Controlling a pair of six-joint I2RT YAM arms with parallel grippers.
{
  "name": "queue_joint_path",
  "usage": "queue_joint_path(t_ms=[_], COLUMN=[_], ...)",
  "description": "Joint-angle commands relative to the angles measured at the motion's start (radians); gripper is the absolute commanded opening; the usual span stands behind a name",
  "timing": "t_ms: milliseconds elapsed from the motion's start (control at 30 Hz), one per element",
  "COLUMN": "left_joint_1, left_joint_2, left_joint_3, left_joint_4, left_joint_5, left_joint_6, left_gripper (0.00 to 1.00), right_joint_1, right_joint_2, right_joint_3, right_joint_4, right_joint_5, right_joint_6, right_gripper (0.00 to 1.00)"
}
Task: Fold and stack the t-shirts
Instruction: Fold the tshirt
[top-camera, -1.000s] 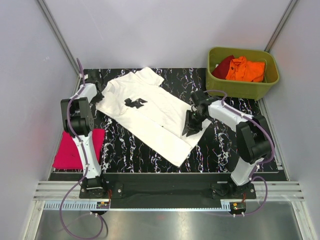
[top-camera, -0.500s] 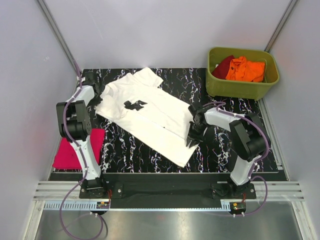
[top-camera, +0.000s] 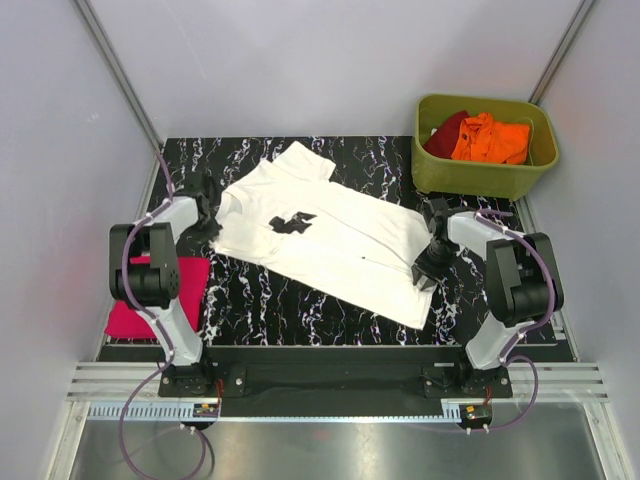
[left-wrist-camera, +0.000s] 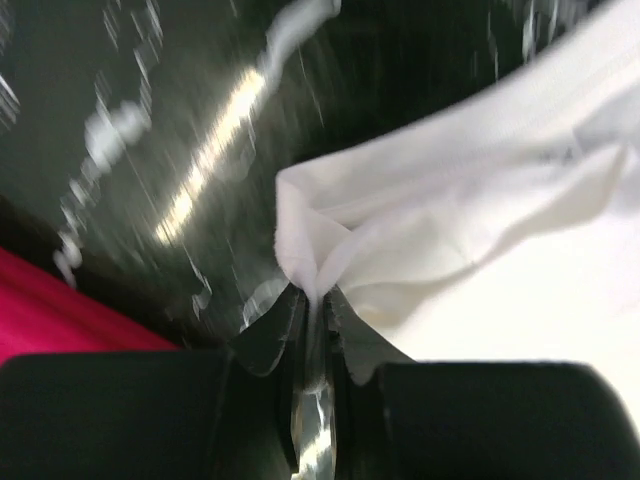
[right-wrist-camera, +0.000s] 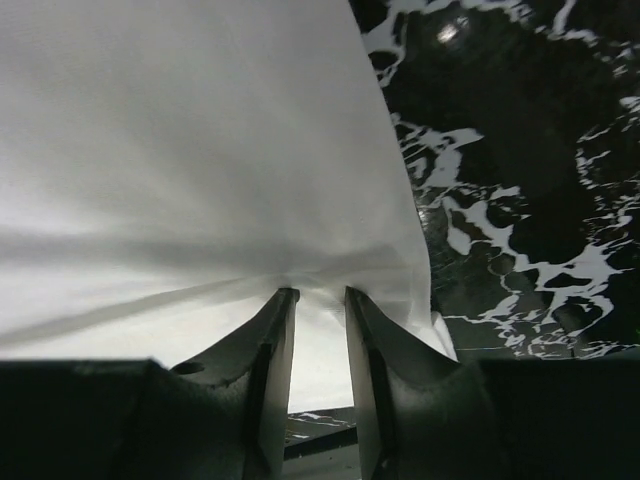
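A white t-shirt (top-camera: 340, 235) with a black chest print lies spread slantwise across the marbled black table (top-camera: 300, 300). My left gripper (top-camera: 207, 207) is at its left sleeve. In the left wrist view that gripper (left-wrist-camera: 315, 300) is shut on a pinched fold of the white cloth (left-wrist-camera: 480, 200). My right gripper (top-camera: 430, 265) is at the shirt's right edge, near the hem. In the right wrist view its parted tips (right-wrist-camera: 315, 293) press on the white cloth (right-wrist-camera: 200, 150), and creases run into them. A magenta-pink t-shirt (top-camera: 192, 285) lies folded at the front left, partly behind the left arm.
An olive-green tub (top-camera: 480, 180) stands at the back right corner with an orange shirt (top-camera: 490, 140) and a dark red one (top-camera: 447, 130) inside. The pink cloth (left-wrist-camera: 60, 300) shows at the lower left of the left wrist view. Grey walls close in the table.
The white t-shirt has been dragged to the right and turned flatter across the table. My right gripper moved right with the hem edge; my left gripper moved nearer and right with the sleeve.
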Motion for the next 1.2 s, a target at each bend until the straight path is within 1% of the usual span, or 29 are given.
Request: queue_joint_path(t_ms=[0, 67, 100, 167, 300, 367, 400, 433, 500, 567, 600, 667, 700, 733, 767, 800, 833, 867, 900, 933, 967, 1033, 1067, 1100, 1133, 1167], left_joint_1=[-0.051, -0.113, -0.130, -0.170, -0.181, -0.181, -0.181, -0.181, -0.180, -0.178, -0.178, -0.175, -0.174, -0.172, -0.172, -0.172, -0.172, -0.172, -0.172, -0.171, -0.171, -0.171, -0.166, -0.163, -0.161, -0.160], left_joint_2=[-0.127, -0.167, -0.207, -0.242, -0.307, -0.319, -0.327, -0.334, -0.354, -0.362, -0.374, -0.394, -0.400, -0.402, -0.399, -0.396, -0.393, -0.387, -0.380, -0.367, -0.326, -0.260, -0.179, -0.132, -0.086, -0.002], left_joint_3=[-0.125, -0.173, -0.216, -0.250, -0.306, -0.308, -0.305, -0.307, -0.310, -0.305, -0.296, -0.281, -0.250, -0.227, -0.201, -0.143, -0.118, -0.097, -0.060, -0.040, 0.003, 0.064, 0.128, 0.168, 0.216, 0.298], left_joint_4=[0.010, 0.003, 0.003, -0.009, -0.036, -0.071, -0.085, -0.096, -0.116, -0.142, -0.153, -0.185, -0.194, -0.207, -0.230, -0.234, -0.227, -0.186, -0.158, -0.079, -0.035, 0.061, 0.095, 0.121, 0.144, 0.161], left_joint_5=[0.065, 0.059, 0.058, 0.048, 0.039, 0.019, 0.012, -0.002, -0.005, -0.011, -0.014, -0.033, -0.045, -0.057, -0.068, -0.076, -0.082, -0.076, -0.067, -0.033, -0.007, 0.060, 0.106, 0.201, 0.223, 0.240], left_joint_6=[-0.102, -0.135, -0.146, -0.171, -0.189, -0.183, -0.180, -0.176, -0.174, -0.172, -0.172, -0.159, -0.146, -0.117, -0.100, -0.085, -0.044, -0.022, 0.001, 0.051, 0.080, 0.143, 0.166, 0.209, 0.228, 0.246], left_gripper=[0.13, 0.13, 0.13, 0.14, 0.14, 0.14, 0.14, 0.14, 0.19, 0.25, 0.27, 0.34, 0.44, 0.48, 0.51, 0.54, 0.59, 0.61, 0.64, 0.68, 0.68, 0.68, 0.67, 0.66, 0.61, 0.59], right_joint_1=[-0.039, -0.060, -0.066, -0.098, -0.158, -0.184, -0.235, -0.250, -0.279, -0.281, -0.283, -0.283, -0.283, -0.283, -0.283, -0.283, -0.283, -0.283, -0.283, -0.283, -0.286, -0.293, -0.307, -0.313, -0.318, -0.328], right_joint_2=[0.013, 0.015, 0.015, 0.016, 0.033, 0.048, 0.062, 0.067, 0.071, 0.068, 0.062, 0.023, -0.017, -0.034, -0.050, -0.063, -0.073, -0.074, -0.070, -0.062, -0.054, -0.022, -0.013, 0.004, 0.016, 0.030], right_joint_3=[-0.010, -0.006, -0.006, 0.008, 0.036, 0.050, 0.054, 0.059, 0.079, 0.100, 0.109, 0.123, 0.126, 0.129, 0.142, 0.152, 0.181, 0.198, 0.215, 0.246, 0.257, 0.286, 0.292, 0.295, 0.300, 0.304], right_joint_4=[-0.028, -0.020, -0.014, -0.006, 0.003, 0.002, 0.002, 0.003, 0.000, -0.008, -0.012, -0.020, -0.021, -0.021, -0.017, -0.012, -0.008, 0.004, 0.011, 0.035, 0.057, 0.153, 0.188, 0.234, 0.324, 0.366], right_joint_5=[0.188, 0.203, 0.212, 0.241, 0.271, 0.268, 0.260, 0.261, 0.263, 0.261, 0.254, 0.229, 0.215, 0.203, 0.182, 0.176, 0.175, 0.191, 0.203, 0.224, 0.266, 0.290, 0.306, 0.294, 0.288, 0.271], right_joint_6=[-0.054, -0.077, -0.089, -0.129, -0.204, -0.218, -0.233, -0.241, -0.255, -0.273, -0.278, -0.279, -0.281, -0.279, -0.279, -0.281, -0.278, -0.270, -0.244, -0.235, -0.232, -0.256, -0.267, -0.311, -0.337, -0.363], right_gripper=[0.35, 0.35, 0.35, 0.35, 0.36, 0.36, 0.36, 0.36, 0.36, 0.36, 0.36, 0.36, 0.37, 0.38, 0.42, 0.46, 0.50, 0.64, 0.74, 0.80, 0.84, 0.84, 0.84, 0.81, 0.79, 0.77])
